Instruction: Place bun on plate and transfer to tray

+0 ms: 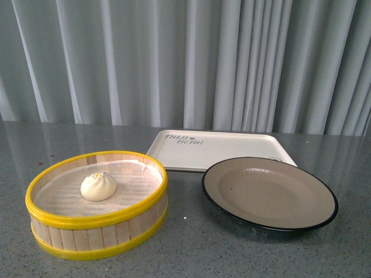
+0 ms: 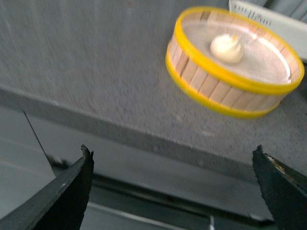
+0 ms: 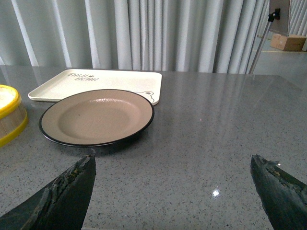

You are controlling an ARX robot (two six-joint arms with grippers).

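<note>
The cream-white bun [image 1: 98, 186] rests inside a yellow-rimmed wooden steamer basket [image 1: 93, 223] at the front left of the grey table. The black-rimmed beige plate [image 1: 269, 193] lies empty to its right. Behind both lies the cream-white tray [image 1: 217, 147] with dark lettering. Neither arm shows in the front view. My left gripper [image 2: 172, 155] is open, hanging off the table's edge, well short of the bun [image 2: 227, 48] and the basket [image 2: 225, 88]. My right gripper [image 3: 172, 163] is open over bare table, short of the plate [image 3: 96, 117] and the tray [image 3: 98, 81].
Pale curtains [image 1: 185, 58] hang behind the table. The table's front edge [image 2: 144, 139] runs across the left wrist view. A stand leg [image 3: 261, 36] and a cardboard box [image 3: 288, 42] stand on the floor beyond the table's far right.
</note>
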